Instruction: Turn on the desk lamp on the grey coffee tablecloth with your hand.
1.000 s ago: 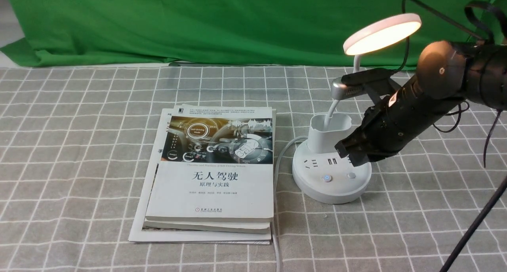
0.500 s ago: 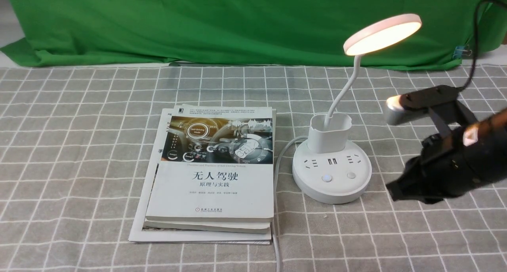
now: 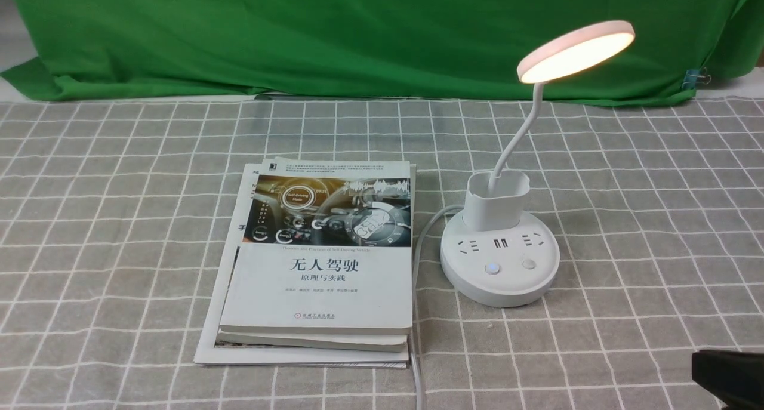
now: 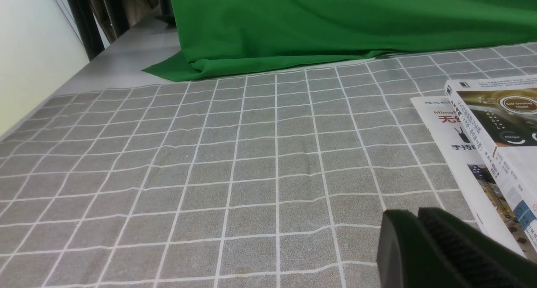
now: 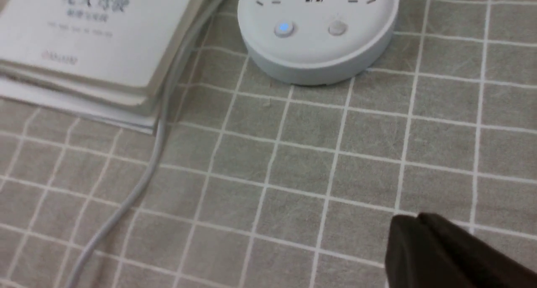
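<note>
The white desk lamp [image 3: 499,261] stands on the grey coffee tablecloth [image 3: 119,219] at centre right. Its disc head [image 3: 576,49] glows warm. In the right wrist view one button on its base [image 5: 319,40] shines blue. My right gripper [image 5: 417,223], the hand, is shut and empty above the cloth, nearer the robot than the base and apart from it. Only a black corner of it [image 3: 728,371] shows at the front view's lower right. My left gripper [image 4: 413,214] is shut and empty over the cloth [image 4: 209,162], beside the books [image 4: 495,133].
A stack of books [image 3: 322,261] lies left of the lamp. The lamp's grey cord [image 3: 418,314] runs along the books toward the near table edge. A green cloth [image 3: 328,34] hangs across the back.
My right arm has drawn back from the lamp base, down and to the right, until almost out of the front view. The lamp is lit in all frames.
</note>
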Robot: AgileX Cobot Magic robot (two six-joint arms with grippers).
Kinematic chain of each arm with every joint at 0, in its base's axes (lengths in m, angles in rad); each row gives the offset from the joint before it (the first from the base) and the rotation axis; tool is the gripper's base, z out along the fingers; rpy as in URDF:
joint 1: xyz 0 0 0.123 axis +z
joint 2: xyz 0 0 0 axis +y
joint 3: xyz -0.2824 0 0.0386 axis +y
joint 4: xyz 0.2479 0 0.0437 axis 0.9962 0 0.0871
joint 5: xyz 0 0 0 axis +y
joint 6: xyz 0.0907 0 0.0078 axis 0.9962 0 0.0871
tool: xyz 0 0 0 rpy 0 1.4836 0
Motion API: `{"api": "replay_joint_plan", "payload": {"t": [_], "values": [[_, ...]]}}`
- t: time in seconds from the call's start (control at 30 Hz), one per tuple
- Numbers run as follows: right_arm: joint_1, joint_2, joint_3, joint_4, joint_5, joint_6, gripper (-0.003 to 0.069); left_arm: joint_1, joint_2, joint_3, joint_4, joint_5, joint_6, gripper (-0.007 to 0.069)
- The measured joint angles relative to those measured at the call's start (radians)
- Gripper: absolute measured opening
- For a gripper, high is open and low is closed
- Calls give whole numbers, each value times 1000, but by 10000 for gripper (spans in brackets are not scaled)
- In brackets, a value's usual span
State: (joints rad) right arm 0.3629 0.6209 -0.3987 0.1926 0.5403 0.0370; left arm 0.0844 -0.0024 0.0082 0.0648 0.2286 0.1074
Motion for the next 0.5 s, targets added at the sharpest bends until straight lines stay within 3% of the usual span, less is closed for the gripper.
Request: {"api": "replay_joint_plan", "payload": {"t": [0.33,0.5], "values": [[0,-133,32,-13,-31,75,122,0,0,0,0,0,0,19],[-10,-156,71,-83,-172,54,36,0,0,0,0,0,0,19]]}}
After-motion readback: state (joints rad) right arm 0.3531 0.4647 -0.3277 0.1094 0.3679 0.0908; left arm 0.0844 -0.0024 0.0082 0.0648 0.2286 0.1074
